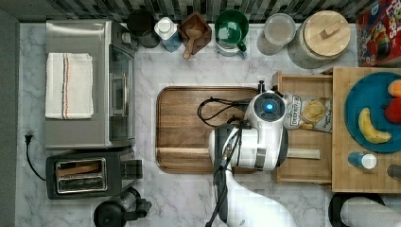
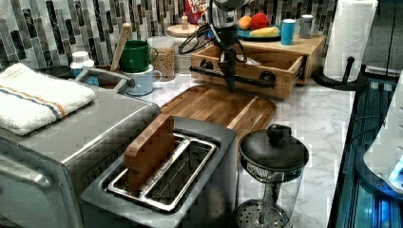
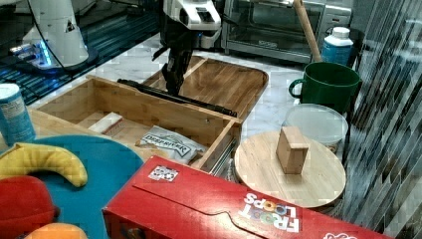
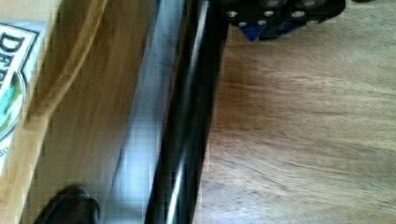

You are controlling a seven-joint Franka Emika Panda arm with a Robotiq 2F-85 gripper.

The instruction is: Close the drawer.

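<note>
Plainly the drawer (image 3: 149, 112) stands pulled well out of the light-wood unit that carries the blue plate (image 1: 369, 101), with a snack bag (image 1: 309, 112) lying inside it. Its long black bar handle (image 2: 233, 76) runs across the front edge, facing the darker wooden tray (image 1: 189, 113) on the marble bench (image 1: 146, 85). The jaws (image 3: 174, 82) hang on the tray side of that bar, tips pointing down, at or just beside the handle somewhat off its middle toward the left view's left. The wrist view has the bar (image 4: 191, 116) running lengthwise through the picture with tray wood on one side and the drawer front on the other. The jaws stand nearly shut; I cannot tell whether they touch the bar. What matters is that the drawer lies beyond the bar from the jaws, toward the top view's right, and the bar's long axis sits crosswise to that direction. Closing, as I judge it, calls for a straight push square to the bar; a push off its middle might skew the drawer on its runners.
</note>
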